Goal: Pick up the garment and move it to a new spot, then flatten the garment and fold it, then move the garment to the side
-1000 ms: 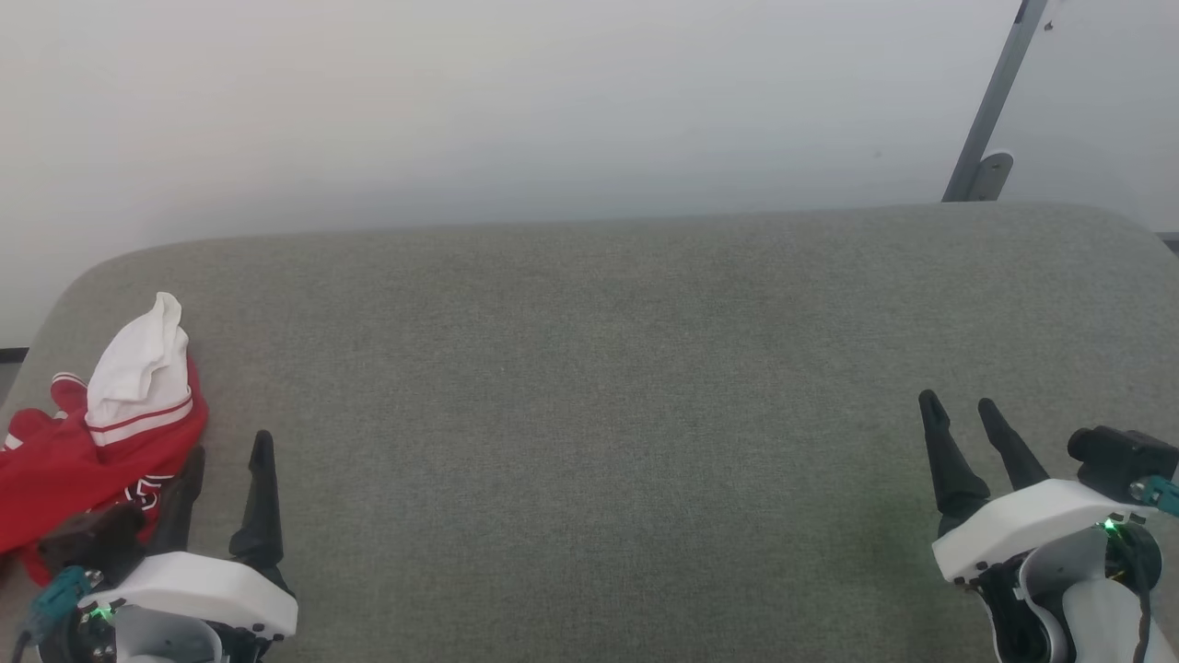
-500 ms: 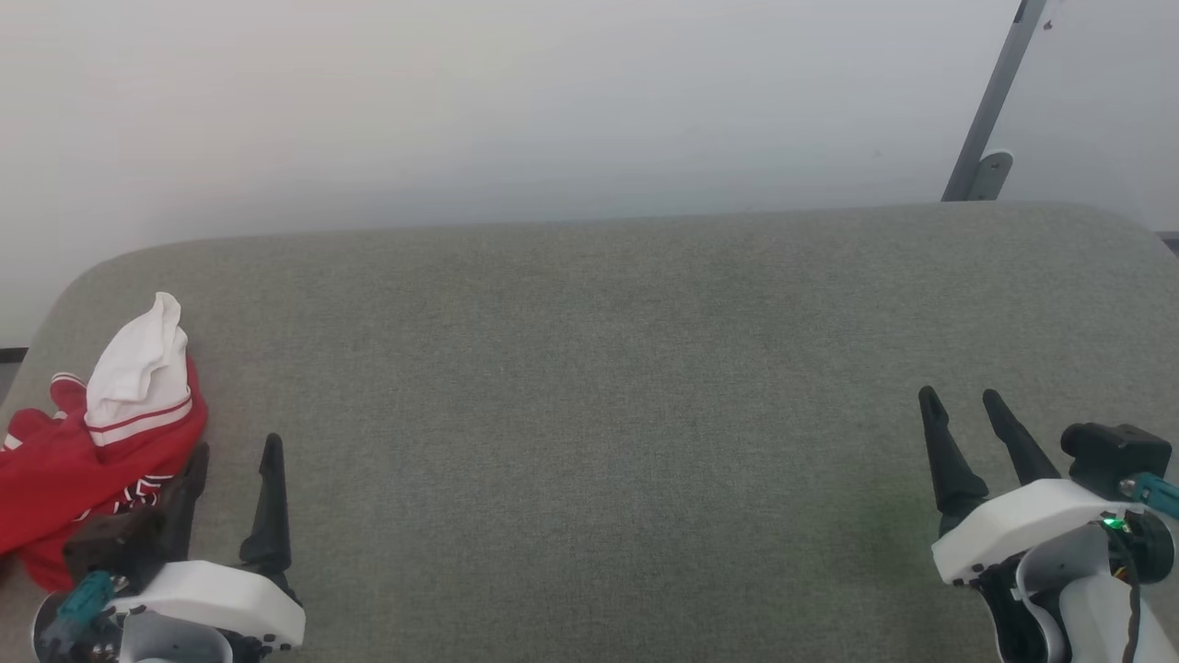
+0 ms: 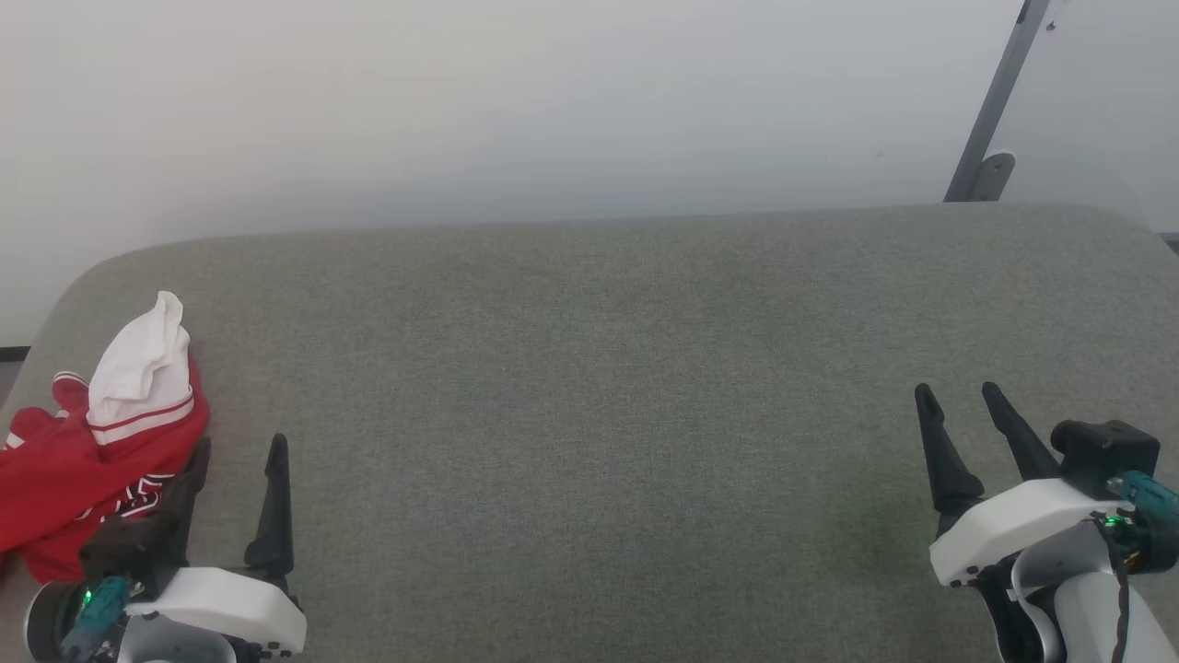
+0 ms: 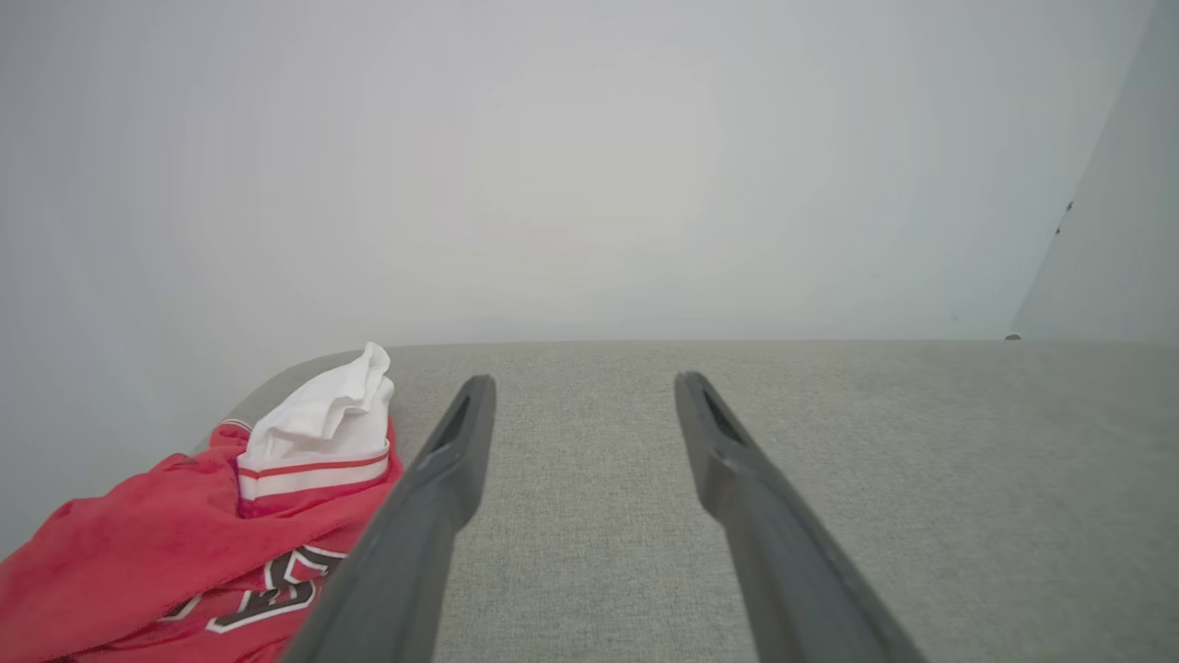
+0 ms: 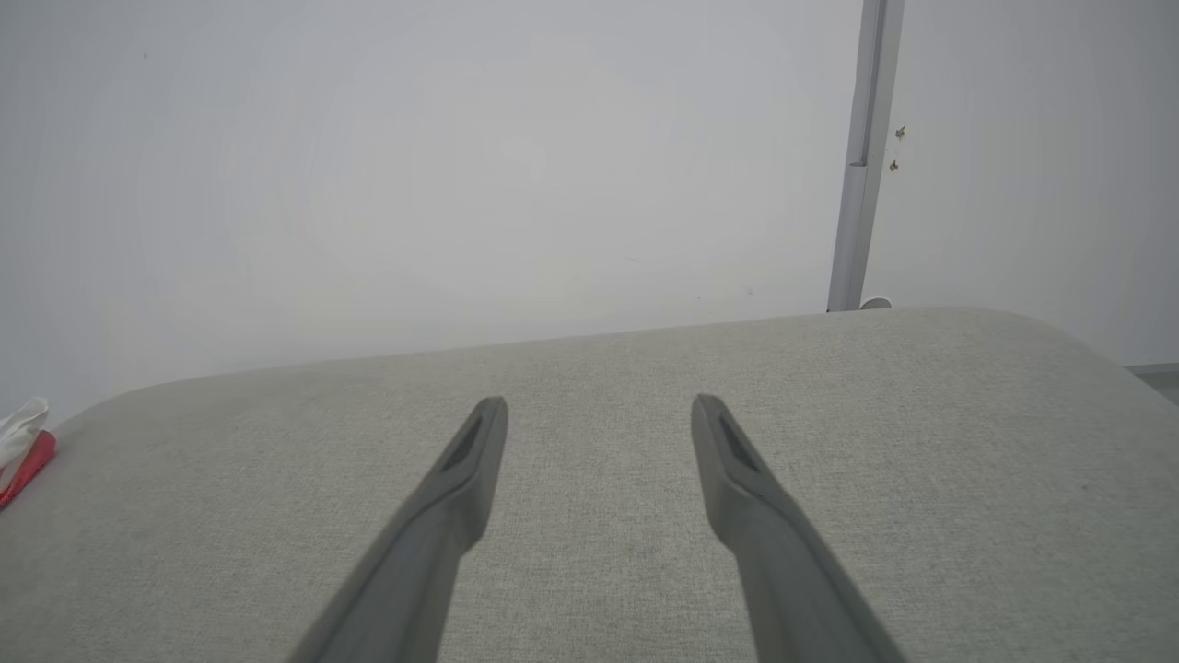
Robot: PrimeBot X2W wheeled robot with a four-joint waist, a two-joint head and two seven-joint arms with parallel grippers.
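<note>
The garment [image 3: 74, 460] lies crumpled at the left end of the grey-green padded surface [image 3: 589, 368]: red cloth with a white sleeve [image 3: 138, 368] standing up on top and part of a dark number showing. My left gripper [image 3: 241, 442] is open just right of the heap, its left finger beside the red cloth, nothing between the fingers. In the left wrist view the garment [image 4: 166, 552] sits left of the open left gripper [image 4: 582, 379]. My right gripper [image 3: 953, 390] is open at the lower right, far from the garment. In the right wrist view the right gripper [image 5: 599, 401] is open over bare surface, with the garment [image 5: 23, 447] at the far left edge.
A pale wall runs behind the padded surface. A grey metal post [image 3: 990, 110] leans at the back right, also the post [image 5: 861, 157] in the right wrist view. The surface's rounded corners are at the left and right ends.
My left gripper has shifted slightly right and nearer, turning a little away from the garment. My right gripper has crept slightly up the head view. The garment lies as before.
</note>
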